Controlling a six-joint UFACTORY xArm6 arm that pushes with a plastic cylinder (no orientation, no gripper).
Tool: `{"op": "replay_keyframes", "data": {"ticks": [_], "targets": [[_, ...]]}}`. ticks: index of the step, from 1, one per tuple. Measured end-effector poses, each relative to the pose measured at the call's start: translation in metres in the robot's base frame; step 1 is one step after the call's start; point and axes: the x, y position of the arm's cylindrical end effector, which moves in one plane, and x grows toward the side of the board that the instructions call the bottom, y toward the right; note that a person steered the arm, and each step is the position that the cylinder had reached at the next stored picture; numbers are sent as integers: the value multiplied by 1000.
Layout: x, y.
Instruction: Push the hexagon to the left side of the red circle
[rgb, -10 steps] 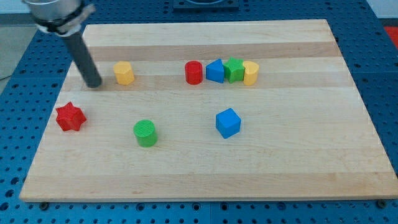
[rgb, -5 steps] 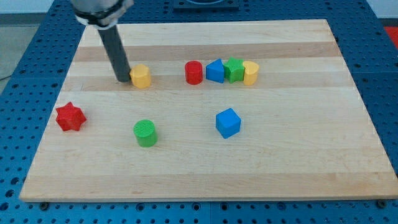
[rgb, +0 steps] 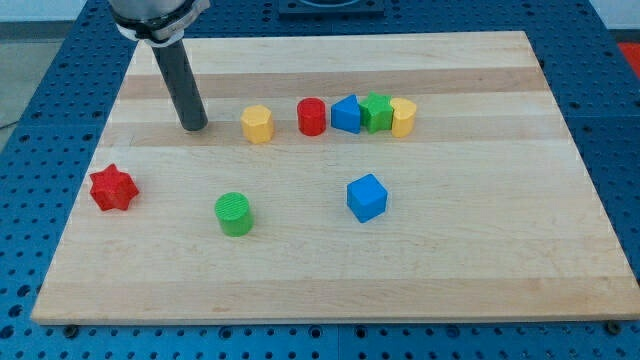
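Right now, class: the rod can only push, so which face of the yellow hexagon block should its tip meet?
Its face toward the view's left. The yellow hexagon block sits left of the red circle block with a gap between; my tip stands apart, further left, roughly in line.

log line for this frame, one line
tip: left of yellow hexagon, apart | hexagon: left of red circle, small gap | contact: none

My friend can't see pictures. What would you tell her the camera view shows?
A yellow hexagon sits just left of the red circle on a wooden board, a small gap between them, with my tip apart at its left. Right of the circle, a blue block, a green block and a yellow block form a row.
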Motion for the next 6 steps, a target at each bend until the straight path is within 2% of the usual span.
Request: {"op": "replay_keyframes", "data": {"ticks": [1,2,6], "targets": [[12,-2],[25,-29],[25,92]]}}
